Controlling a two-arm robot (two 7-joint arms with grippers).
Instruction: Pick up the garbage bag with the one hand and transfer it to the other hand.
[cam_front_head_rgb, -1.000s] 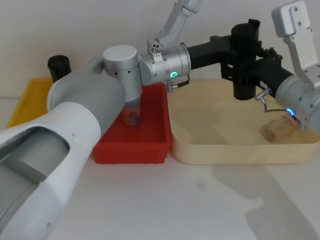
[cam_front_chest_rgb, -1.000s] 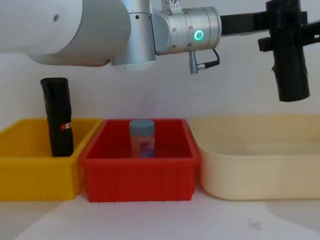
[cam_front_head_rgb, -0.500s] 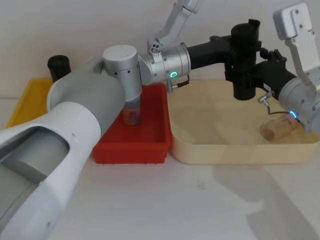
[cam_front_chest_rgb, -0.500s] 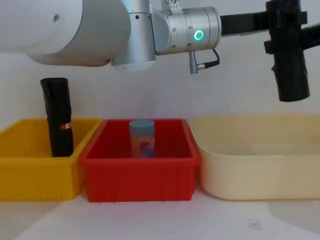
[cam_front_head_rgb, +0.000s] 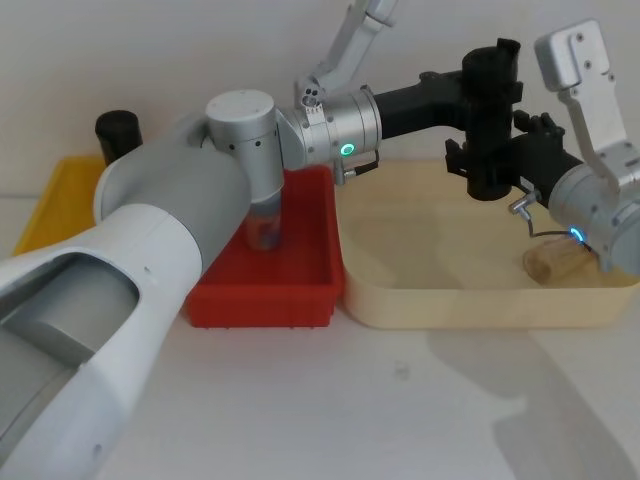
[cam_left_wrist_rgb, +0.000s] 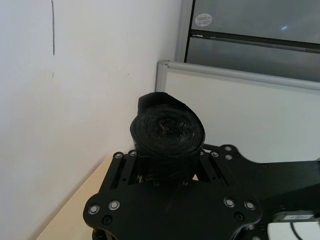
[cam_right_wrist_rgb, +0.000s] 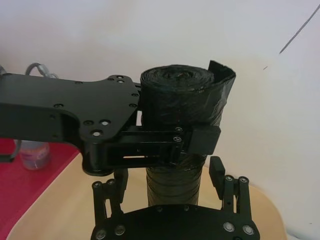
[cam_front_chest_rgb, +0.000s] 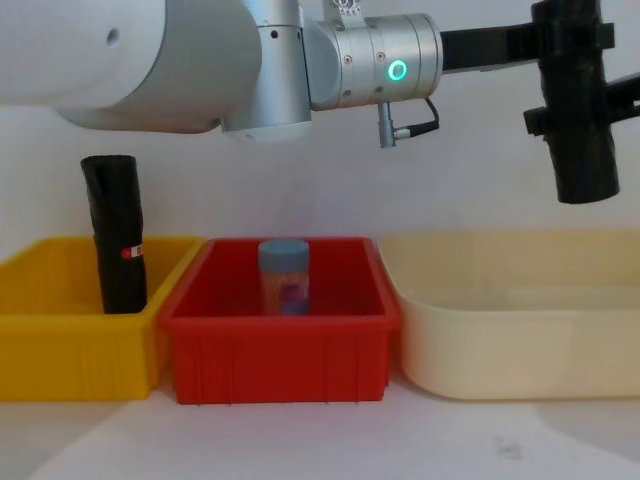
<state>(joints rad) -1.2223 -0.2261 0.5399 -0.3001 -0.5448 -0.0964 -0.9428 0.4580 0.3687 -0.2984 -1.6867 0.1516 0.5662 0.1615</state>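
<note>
By the wall stand three bins in a row: a yellow bin (cam_front_chest_rgb: 60, 300) on the left holding a black roll with a red-and-white label (cam_front_chest_rgb: 116, 232), a red bin (cam_front_chest_rgb: 280, 345) in the middle with a small blue-capped bottle (cam_front_chest_rgb: 284, 277), and a cream tray (cam_front_chest_rgb: 520, 340) on the right with a cork-coloured piece (cam_front_head_rgb: 553, 262) lying in it.

Above the cream tray, well clear of its floor, the garbage bag (cam_front_head_rgb: 488, 120) hangs upright in the air. The left gripper (cam_front_head_rgb: 472, 88), on the wrist with the green ring, reaches across from the left and is clamped on the upper part of the roll. The right gripper (cam_front_head_rgb: 492, 155), on the wrist with the blue ring, comes in from the right lower down; in the right wrist view its fingers (cam_right_wrist_rgb: 218, 172) stand spread on either side of the roll, near it but apparently not yet pressing on it.

The pick-up looks done and the hand-over is the step in hand. The next move seems to call for the right gripper to close firmly on the lower part of the roll while the left one holds, and only then for the left to let go, or the slippery roll could drop into the tray.
</note>
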